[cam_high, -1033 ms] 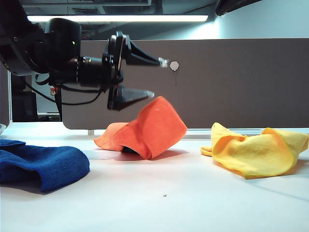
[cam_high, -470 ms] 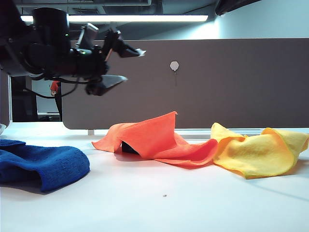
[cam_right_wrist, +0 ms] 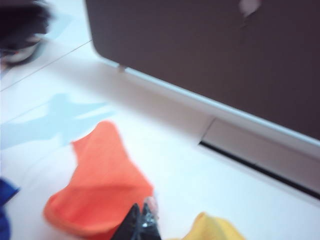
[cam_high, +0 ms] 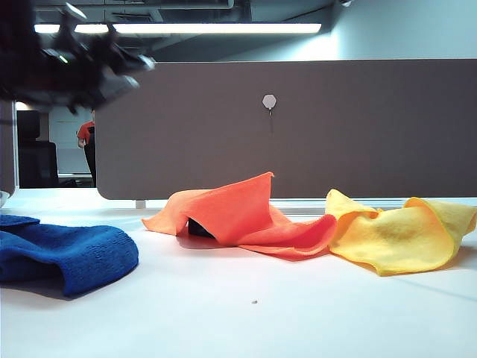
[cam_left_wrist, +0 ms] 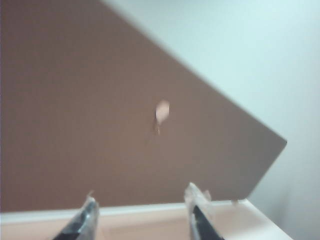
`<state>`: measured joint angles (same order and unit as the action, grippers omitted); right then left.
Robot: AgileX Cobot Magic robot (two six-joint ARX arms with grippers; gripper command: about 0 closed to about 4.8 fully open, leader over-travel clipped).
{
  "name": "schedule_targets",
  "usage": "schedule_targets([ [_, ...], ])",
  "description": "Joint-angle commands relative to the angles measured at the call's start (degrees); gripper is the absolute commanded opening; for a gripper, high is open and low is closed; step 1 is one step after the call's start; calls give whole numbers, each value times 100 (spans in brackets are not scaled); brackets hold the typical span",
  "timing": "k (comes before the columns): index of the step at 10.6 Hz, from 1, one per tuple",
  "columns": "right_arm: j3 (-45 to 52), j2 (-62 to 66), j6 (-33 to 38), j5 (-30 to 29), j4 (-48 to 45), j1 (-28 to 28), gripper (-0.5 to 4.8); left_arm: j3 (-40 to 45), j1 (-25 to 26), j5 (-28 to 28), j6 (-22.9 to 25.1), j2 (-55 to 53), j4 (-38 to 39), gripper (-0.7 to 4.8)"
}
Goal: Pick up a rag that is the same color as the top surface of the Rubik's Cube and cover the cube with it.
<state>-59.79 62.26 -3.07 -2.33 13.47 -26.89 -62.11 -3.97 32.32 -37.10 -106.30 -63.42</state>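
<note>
Left gripper [cam_high: 123, 71] sits high at the far left of the exterior view, dark and motion-blurred, arm body mostly cut off by the frame edge; in the left wrist view its two fingertips [cam_left_wrist: 84, 222] show apart with nothing between them, only the brown partition [cam_left_wrist: 100, 100] and its small pale hook [cam_left_wrist: 162, 111] behind, all soft and blurred; fingers spread, holding nothing. Thick blue towel [cam_high: 63, 253] lies at the near left of the white table [cam_high: 246, 321], cut off by the left edge. The rag [cam_high: 238, 212], thin orange cloth, lies mid-table in front of the partition, draped in a peaked tent with one corner standing up and a flat tail trailing right until it touches the yellow cloth [cam_high: 395, 235]; creased, soft, matte, well wider than what it hides. Rubik's Cube [cam_high: 198, 227] is under the rag's left part; only a small dark patch shows in the gap under the fold, no coloured face readable. Yellow cloth is bunched at the right, its far right tip near the frame edge. Right gripper [cam_right_wrist: 141, 225] is not seen in the exterior view; in the right wrist view only its dark tips show at the frame edge, pressed together, hanging over the table near the orange rag and a bit of yellow cloth; that picture is blurred.
</note>
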Motion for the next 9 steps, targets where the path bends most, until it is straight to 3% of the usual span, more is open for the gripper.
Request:
schedule_targets([
  [1, -28, -9, -22, 173, -1213, -9, -1, -20, 909, 669, 0, 863, -96, 82],
  [3, -28, -20, -33, 380, -1255, -9, -1, -20, 955, 748, 2, 931, 2, 63],
  [4, -28, -20, -286, 1113, -1425, -9, -1, -15, 1010, 857, 9, 990, 74, -5],
  [5, -31, -114, -1047, 2087, -1565, 52, -1, -13, 1119, 881, 68, 1130, 367, -5],
  [6, -31, -225, -1117, 1996, -1578, 254, -1, -9, 1257, 887, 278, 1292, 839, -5],
  [7, -31, -361, -1117, 1838, -1582, 435, -1, -7, 1377, 887, 861, 1541, 1427, -5],
  [9, -28, -675, -1104, 892, -1576, 763, -1, -7, 1373, 553, 2114, 2098, 2787, -5],
])
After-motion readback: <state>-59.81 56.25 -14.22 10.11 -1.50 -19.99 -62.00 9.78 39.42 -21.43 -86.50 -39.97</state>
